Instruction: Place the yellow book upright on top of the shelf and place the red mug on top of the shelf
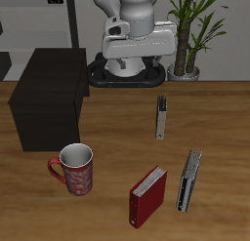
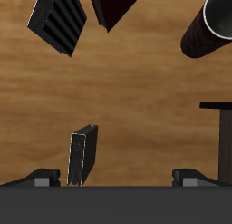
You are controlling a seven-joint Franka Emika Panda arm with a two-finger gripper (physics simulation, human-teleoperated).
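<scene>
While the yellow book (image 1: 161, 118) stands on edge near mid-table, well apart from the shelf (image 1: 47, 97), you have both fingertips (image 2: 41, 178) spread wide on nothing above it. Nearer the front edge sit the red mug (image 1: 76, 171), red book (image 1: 148, 195) and grey book (image 1: 189, 180); a potted plant (image 1: 200, 30) stands behind the wooden table (image 1: 220, 118).

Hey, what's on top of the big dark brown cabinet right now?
Nothing shows on the flat top of the large dark brown box-shaped shelf. The thin olive-tan yellow book and the stout red mottled mug stand on the wooden table. The shelf's inside cannot be seen.
</scene>
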